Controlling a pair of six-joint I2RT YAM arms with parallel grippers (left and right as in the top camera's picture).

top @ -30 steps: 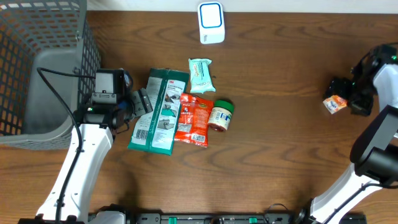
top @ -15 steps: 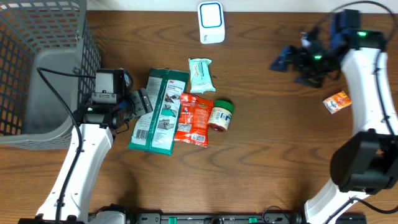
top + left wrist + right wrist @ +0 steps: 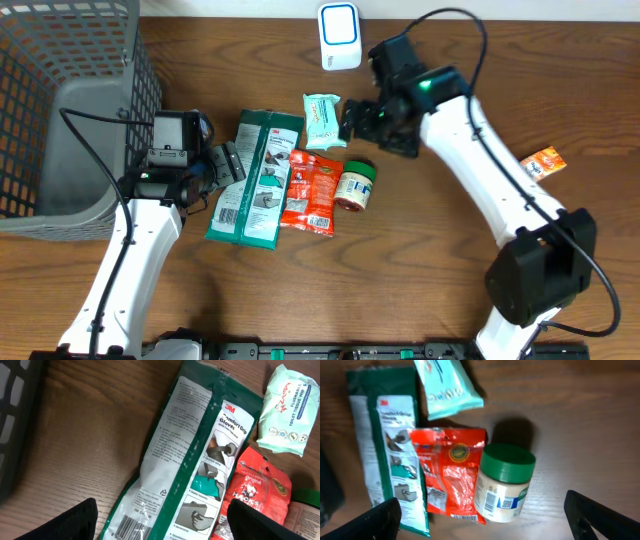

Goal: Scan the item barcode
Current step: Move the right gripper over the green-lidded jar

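Several items lie together mid-table: a green 3M glove pack [image 3: 257,180], a red snack bag [image 3: 312,190], a green-lidded jar [image 3: 354,186] on its side and a pale wipes pack [image 3: 323,120]. A white and blue scanner [image 3: 340,36] stands at the back edge. My left gripper [image 3: 225,165] hovers open at the glove pack's [image 3: 185,455] left edge, with the pack's barcode [image 3: 135,527] between the fingertips. My right gripper [image 3: 358,120] hangs open above the jar [image 3: 502,482] and the red bag [image 3: 450,472], holding nothing.
A grey wire basket [image 3: 60,100] fills the left side of the table. A small orange packet [image 3: 543,161] lies alone at the far right. The wipes pack [image 3: 447,387] lies just behind the red bag.
My right arm has swung from the table's far right edge to the middle, over the jar and wipes. The orange packet stays at the right. The left arm has not moved.
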